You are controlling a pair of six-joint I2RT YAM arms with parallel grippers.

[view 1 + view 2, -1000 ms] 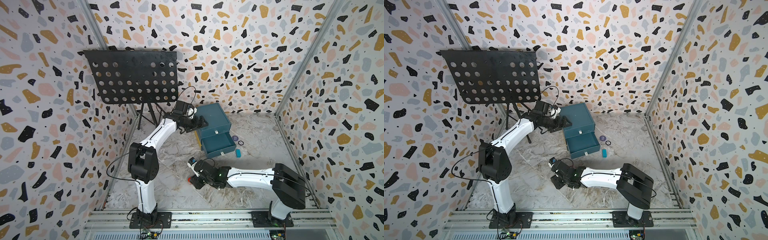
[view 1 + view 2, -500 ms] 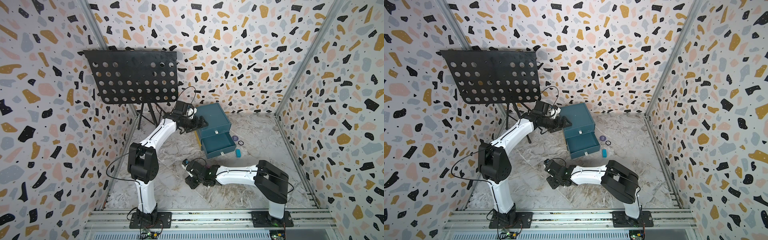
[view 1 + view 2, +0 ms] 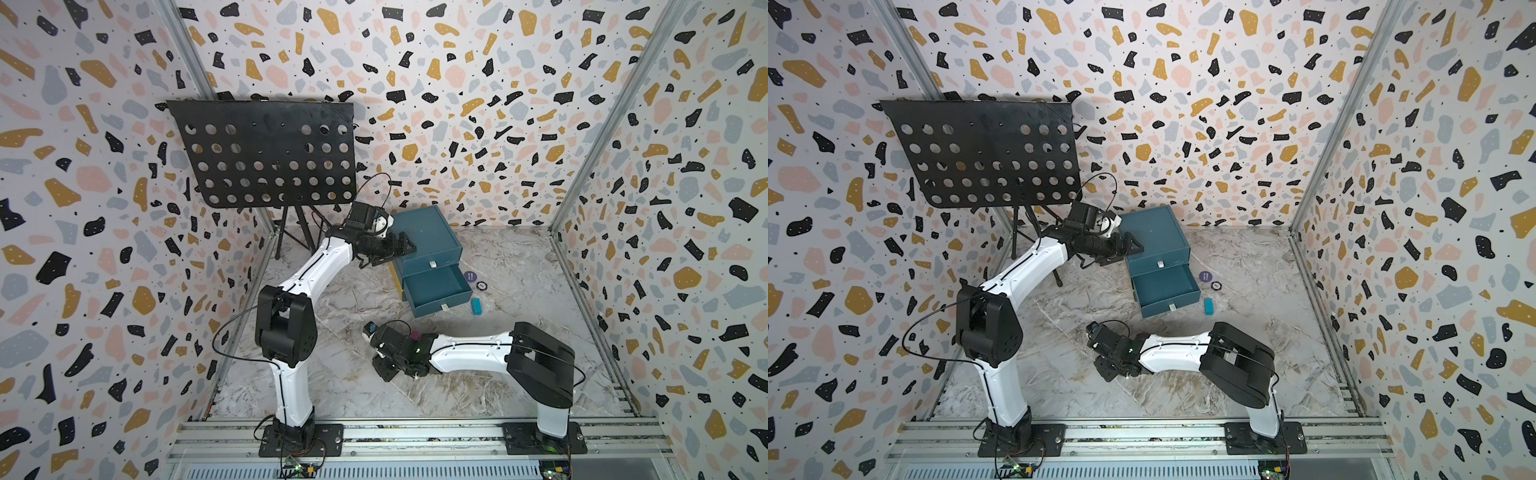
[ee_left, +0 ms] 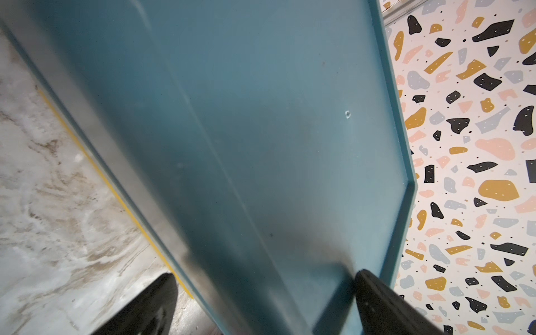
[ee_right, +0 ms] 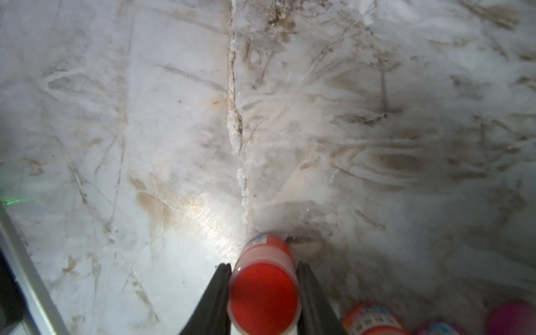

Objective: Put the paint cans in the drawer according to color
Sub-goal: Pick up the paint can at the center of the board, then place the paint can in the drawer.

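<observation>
The right hand [image 5: 263, 265] grips a red can [image 5: 264, 295] on the desk [image 5: 145, 116], well apart from the drawer [image 3: 428, 232], one tray pulled out, whose top corner the left hand [image 3: 401, 249] straddles, fingers wide.

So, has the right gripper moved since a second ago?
Yes, slightly. In both top views the right gripper, closed on a red paint can, has slid away from the small teal block, which has stayed put.
</observation>
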